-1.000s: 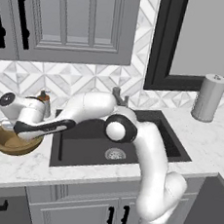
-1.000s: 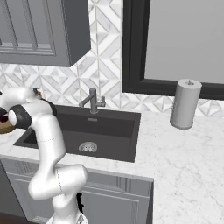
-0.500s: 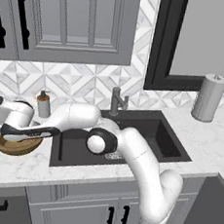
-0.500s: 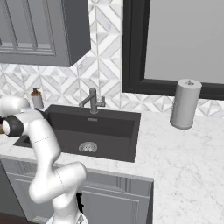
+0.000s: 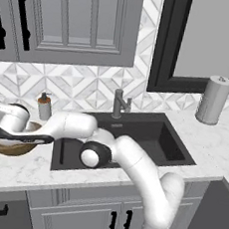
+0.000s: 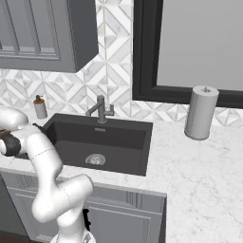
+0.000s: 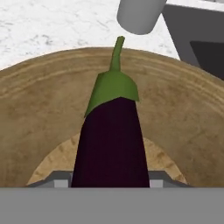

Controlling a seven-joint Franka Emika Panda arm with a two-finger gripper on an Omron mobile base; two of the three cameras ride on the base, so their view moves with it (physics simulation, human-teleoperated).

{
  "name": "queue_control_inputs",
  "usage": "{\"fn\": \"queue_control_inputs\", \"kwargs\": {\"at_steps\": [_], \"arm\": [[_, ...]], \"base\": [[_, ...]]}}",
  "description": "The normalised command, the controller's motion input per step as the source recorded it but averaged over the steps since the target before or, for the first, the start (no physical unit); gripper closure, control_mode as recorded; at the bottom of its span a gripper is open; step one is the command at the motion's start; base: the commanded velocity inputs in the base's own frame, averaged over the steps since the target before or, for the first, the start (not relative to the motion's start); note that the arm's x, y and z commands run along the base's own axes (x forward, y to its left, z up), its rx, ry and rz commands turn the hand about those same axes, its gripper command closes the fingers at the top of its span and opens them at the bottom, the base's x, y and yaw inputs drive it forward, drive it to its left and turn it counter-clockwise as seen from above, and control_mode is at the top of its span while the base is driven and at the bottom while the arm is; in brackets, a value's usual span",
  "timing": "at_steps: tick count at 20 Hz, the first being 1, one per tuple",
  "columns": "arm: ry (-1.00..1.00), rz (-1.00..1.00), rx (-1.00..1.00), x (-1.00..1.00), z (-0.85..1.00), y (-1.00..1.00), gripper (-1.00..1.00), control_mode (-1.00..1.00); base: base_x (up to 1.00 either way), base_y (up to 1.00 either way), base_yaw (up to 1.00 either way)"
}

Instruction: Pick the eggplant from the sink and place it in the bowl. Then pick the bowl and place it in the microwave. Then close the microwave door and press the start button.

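Eggplant [image 7: 111, 140] — pinched between the gripper [image 7: 109, 180] jaws — hangs over the wooden bowl [image 7: 39, 113].

Wide shallow wooden bowl [image 7: 183, 109]: rim rings the dark purple eggplant [image 7: 110, 140], open above. Small soap bottle [image 5: 44, 106] just behind it; grey metal faucet [image 5: 119, 103] stands well apart, right.

— What's the bowl [image 7: 39, 109] under the hand made of?
— Wood, tan-brown, with ringed grain on the wall and a paler, matt floor.
— And the eggplant [image 7: 111, 144] right in front of the hand?
— Smooth dark purple skin, faintly glossy, with a matt green cap and stem.
— Beyond the bowl?
— White marbled stone countertop [image 7: 48, 26], and to one side the matt dark grey sink [image 5: 149, 135] with a grey metal faucet [image 5: 120, 103].
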Motion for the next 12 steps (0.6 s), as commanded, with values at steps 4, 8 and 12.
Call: {"fn": "queue_control_inputs", "kwargs": {"at_steps": [4,8,12], "arm": [[-0.22,0.0,0.05,-0.72,-0.01,-0.37,1.0,-1.0],[-0.15,0.0,0.11,-0.71,0.0,-0.65,1.0,-1.0],[-0.07,0.0,0.12,-0.41,0.01,-0.9,1.0,-1.0]], "base": [[0.0,0.0,0.0],[0.0,0.0,0.0],[0.0,0.0,0.0]]}}
